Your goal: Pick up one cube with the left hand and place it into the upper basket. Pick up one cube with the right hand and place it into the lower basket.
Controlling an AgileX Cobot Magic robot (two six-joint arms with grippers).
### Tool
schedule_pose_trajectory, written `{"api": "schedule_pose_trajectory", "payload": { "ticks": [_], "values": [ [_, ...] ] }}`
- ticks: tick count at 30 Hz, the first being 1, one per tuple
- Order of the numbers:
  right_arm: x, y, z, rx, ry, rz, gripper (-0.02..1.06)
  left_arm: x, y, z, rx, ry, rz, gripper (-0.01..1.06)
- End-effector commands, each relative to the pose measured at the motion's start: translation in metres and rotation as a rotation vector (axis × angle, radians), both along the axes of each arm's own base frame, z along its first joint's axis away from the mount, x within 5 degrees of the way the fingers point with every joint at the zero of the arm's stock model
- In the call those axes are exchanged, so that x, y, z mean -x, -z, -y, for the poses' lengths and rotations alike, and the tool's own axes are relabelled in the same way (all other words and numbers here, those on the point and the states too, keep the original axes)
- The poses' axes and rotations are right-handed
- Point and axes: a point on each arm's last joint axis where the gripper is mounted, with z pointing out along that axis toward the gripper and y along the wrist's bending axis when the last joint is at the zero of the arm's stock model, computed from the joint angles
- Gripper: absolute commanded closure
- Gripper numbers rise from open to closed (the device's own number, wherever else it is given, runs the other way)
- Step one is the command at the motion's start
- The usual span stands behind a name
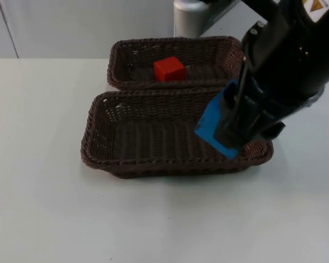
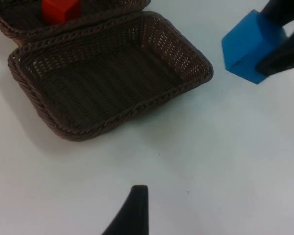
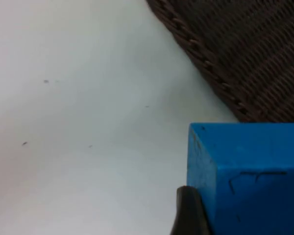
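Holding: the blue cube (image 1: 215, 125) is gripped by the right gripper (image 1: 238, 129), whose fingers are closed against its sides; the cube is tilted and carried clear of the table.
Right gripper position: in the top view it is seen over the right end of the lower basket (image 1: 104, 143), above the near-right part of the rim.
Height of the blue cube: in the left wrist view the blue cube (image 2: 250, 46) is seen beside the lower basket (image 2: 108, 83) against the white table (image 2: 210, 156) — whether it is already past the rim cannot be settled from that angle.
Right wrist view: the blue cube (image 3: 245, 176) is seen close up with a black fingertip (image 3: 188, 210) touching its side; a stretch of the lower basket (image 3: 235, 54) wall lies beyond it, apparently still off to one side.
Red cube: the red cube (image 1: 169, 69) rests inside the upper basket (image 1: 123, 63), near the middle of its floor; it is also made out in the left wrist view (image 2: 60, 10).
Baskets: the two brown wicker baskets are set one behind the other — their long rims touching or nearly so.
Left gripper: one black fingertip (image 2: 132, 210) is seen above bare table near the lower basket; the state of its jaws cannot be told, and nothing is seen held.
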Motion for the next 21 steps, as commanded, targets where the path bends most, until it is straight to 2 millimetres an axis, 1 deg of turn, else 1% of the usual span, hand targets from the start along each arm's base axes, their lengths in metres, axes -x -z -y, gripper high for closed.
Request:
{"api": "schedule_pose_trajectory", "payload": {
  "ticks": [1, 2, 3, 7, 8, 12, 13, 14, 17, 18, 19, 21],
  "values": [
    [-0.014, 0.002, 0.0, -0.021, 0.042, -0.011, 1.05, 0.0, 0.001, 0.0, -0.006, 0.002, 0.011, 0.12],
    [-0.02, 0.004, -0.003, -0.021, 0.053, -0.018, 1.05, 0.0, 0.001, -0.001, -0.008, 0.001, 0.011, 0.12],
    [-0.02, 0.004, -0.003, -0.021, 0.053, -0.018, 1.05, 0.0, 0.001, -0.001, -0.008, 0.001, 0.011, 0.12],
    [-0.047, 0.013, -0.016, -0.005, 0.069, -0.036, 1.05, 0.0, 0.001, -0.001, -0.015, -0.001, 0.016, 0.12],
    [-0.047, 0.013, -0.016, -0.005, 0.069, -0.036, 1.05, 0.0, 0.001, -0.001, -0.015, -0.001, 0.016, 0.12],
    [-0.078, 0.033, -0.045, 0.052, 0.045, -0.062, 1.05, 0.0, 0.001, -0.001, -0.018, -0.002, 0.017, 0.12],
    [-0.078, 0.033, -0.045, 0.052, 0.045, -0.062, 1.05, 0.0, 0.001, -0.001, -0.018, -0.002, 0.017, 0.12],
    [-0.083, 0.038, -0.05, 0.061, 0.044, -0.068, 1.05, 0.0, 0.001, -0.001, -0.02, -0.002, 0.017, 0.12],
    [-0.106, 0.058, -0.06, 0.081, 0.069, -0.092, 1.05, 0.0, 0.001, -0.001, -0.02, -0.002, 0.017, 0.12],
    [-0.112, 0.063, -0.06, 0.089, 0.08, -0.104, 1.05, 0.0, 0.001, -0.001, -0.02, -0.002, 0.017, 0.12],
    [-0.112, 0.063, -0.06, 0.089, 0.08, -0.104, 1.05, 0.0, 0.001, -0.001, -0.02, -0.002, 0.017, 0.12],
    [-0.127, 0.074, -0.06, 0.085, 0.107, -0.12, 1.05, 0.0, 0.001, -0.001, -0.022, -0.003, 0.018, 0.12]
  ]
}}
